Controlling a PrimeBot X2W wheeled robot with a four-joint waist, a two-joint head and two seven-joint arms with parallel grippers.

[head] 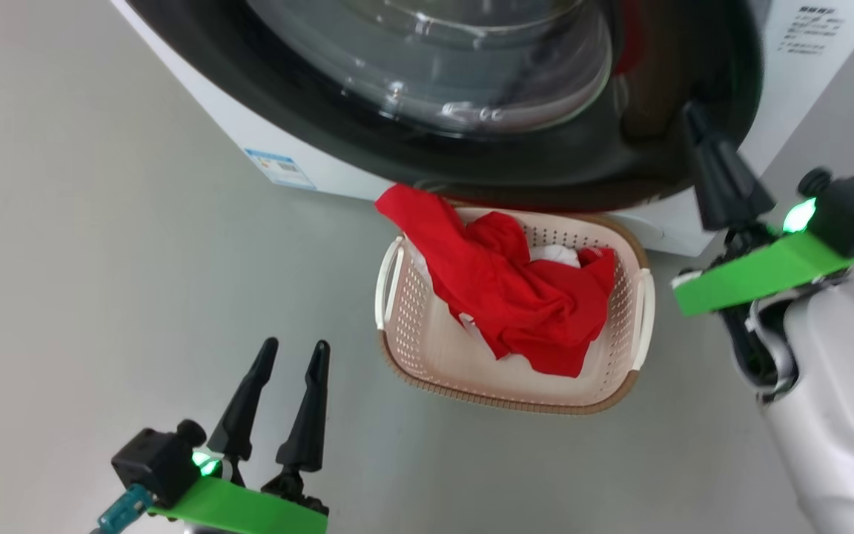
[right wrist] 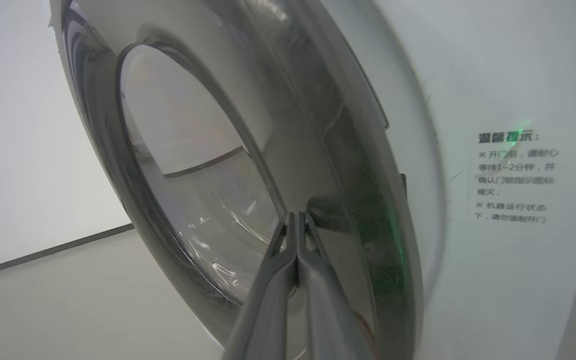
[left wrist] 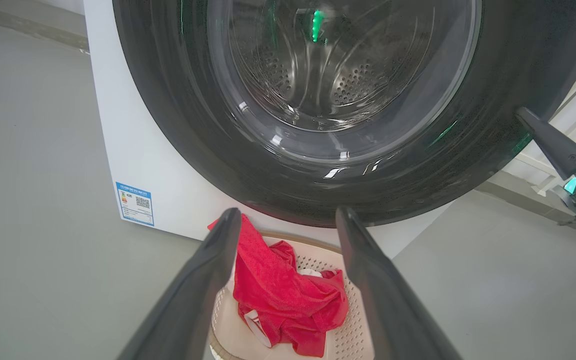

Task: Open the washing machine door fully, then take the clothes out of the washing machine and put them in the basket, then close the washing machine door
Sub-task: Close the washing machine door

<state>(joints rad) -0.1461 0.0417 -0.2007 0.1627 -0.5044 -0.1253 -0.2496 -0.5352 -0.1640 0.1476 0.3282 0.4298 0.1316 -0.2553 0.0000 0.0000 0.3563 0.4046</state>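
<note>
A: Door position?
B: Close against washer front; latched or not, cannot tell (right wrist view taken edge-on along the rim). Perforated drum seen through the glass.

A: Right gripper?
B: At the door's right edge. Fingers pressed together, nothing between them, tips touching the glossy black rim.

A: Left gripper?
B: Low at the left, above bare floor. Fingers spread wide, holding nothing. Well apart from door and basket.

A: Clothes?
B: Lying in basket. Red fabric heaped toward the far side, one fold draped over the back rim, a white piece showing beneath.

A: Basket placement?
B: Standing on floor just before washer, far end partly beneath the door's lower rim. Blue label noted on washer front to the left; printed notice on the front beside the door.
</note>
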